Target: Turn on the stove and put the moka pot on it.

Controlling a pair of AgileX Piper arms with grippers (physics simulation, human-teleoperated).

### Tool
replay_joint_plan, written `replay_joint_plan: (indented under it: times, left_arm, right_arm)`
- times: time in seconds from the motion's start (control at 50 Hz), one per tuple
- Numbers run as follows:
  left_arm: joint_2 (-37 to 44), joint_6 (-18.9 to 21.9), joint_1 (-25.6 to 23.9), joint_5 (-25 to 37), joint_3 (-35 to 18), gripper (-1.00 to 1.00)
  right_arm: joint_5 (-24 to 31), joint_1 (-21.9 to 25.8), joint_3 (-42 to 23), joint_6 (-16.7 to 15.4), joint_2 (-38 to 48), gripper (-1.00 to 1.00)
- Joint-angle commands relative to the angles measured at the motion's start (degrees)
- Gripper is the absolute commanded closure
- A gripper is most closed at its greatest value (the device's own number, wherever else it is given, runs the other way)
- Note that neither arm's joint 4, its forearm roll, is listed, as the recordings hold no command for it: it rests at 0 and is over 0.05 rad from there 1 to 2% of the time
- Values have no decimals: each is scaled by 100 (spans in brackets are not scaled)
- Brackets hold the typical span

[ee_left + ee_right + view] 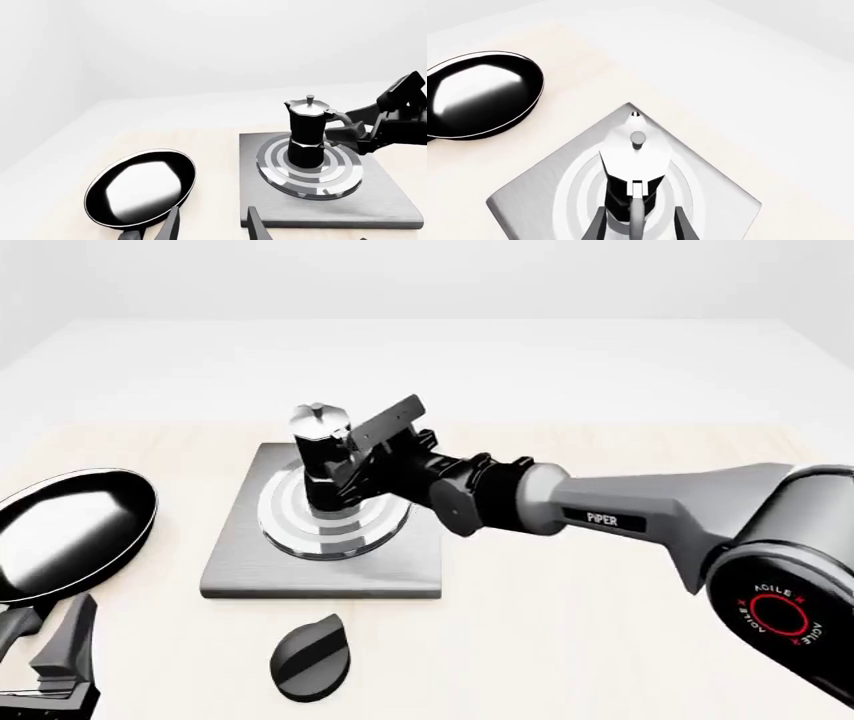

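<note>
**Moka pot on the burner**

Where my left gripper (54, 665) idles at the near left, I see its fingers apart on nothing. Right of it lies the knob (311, 657), the frying pan (60, 535) just beyond. Farther back, the moka pot (322, 455) stands upright on the stove (400, 575) rings, my right gripper (639, 227) straddling its handle; whether it clamps, I cannot tell.

A pale wooden table (574, 620) carries three things directly — the stove (234, 570) slab near the middle, its black oval knob (311, 657) just in front, and a shiny black frying pan (67, 532) at the left.
</note>
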Motion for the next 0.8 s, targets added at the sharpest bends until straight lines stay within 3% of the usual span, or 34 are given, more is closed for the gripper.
replay_joint_plan:
  times: [0.02,0.3,0.5,0.58,0.68,0.8]
  left_arm:
    - [0,13,8,-20,0,-100]
    - [0,14,-23,-51,-3,-100]
    - [-1,13,-96,-99,0,-100]
    - [-1,11,-111,-100,0,-100]
    - [-1,-16,-119,-96,0,-100]
    - [-1,-20,-138,-121,-1,-100]
  right_arm:
    - [80,21,481,-177,-739,-100]
    - [473,195,1690,-728,-2827,-100]
    - [761,216,2235,-904,-3873,-100]
    - [783,162,2484,-866,-4273,-100]
    - [670,73,2968,-529,-4993,-100]
    - [435,-36,3612,-473,-5709,-100]
